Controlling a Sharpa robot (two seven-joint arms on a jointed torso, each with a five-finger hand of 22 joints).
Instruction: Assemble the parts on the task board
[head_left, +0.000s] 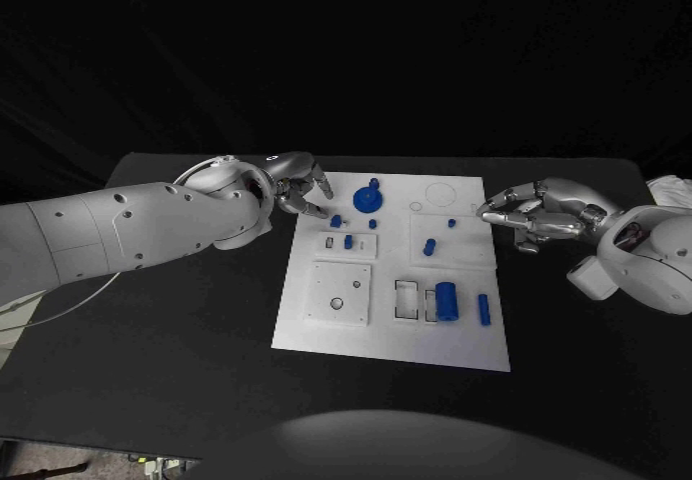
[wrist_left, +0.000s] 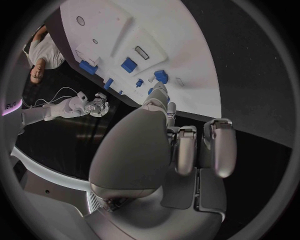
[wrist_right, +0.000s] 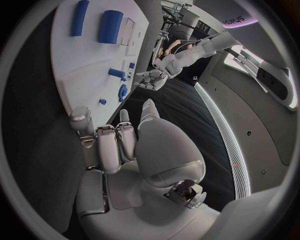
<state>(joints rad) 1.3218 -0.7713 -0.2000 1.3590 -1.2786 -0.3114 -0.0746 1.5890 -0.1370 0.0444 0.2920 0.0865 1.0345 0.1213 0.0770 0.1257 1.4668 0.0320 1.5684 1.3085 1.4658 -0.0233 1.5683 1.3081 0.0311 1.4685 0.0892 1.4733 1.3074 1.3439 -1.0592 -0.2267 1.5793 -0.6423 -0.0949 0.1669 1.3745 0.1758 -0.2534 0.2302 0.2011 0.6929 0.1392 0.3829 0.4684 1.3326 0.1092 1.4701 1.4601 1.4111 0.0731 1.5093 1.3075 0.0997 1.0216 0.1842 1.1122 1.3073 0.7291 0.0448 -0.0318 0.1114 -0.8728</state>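
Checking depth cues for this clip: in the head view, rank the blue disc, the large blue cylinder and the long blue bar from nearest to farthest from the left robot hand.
1. Blue disc, beside the left robot hand, far board edge.
2. Large blue cylinder, nearer board half.
3. Long blue bar, just beyond it, toward the board's right edge.

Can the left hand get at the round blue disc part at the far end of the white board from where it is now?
Probably yes. The left hand hovers beside the round blue disc part at the white task board's far left edge, holding nothing, and nothing lies between them.
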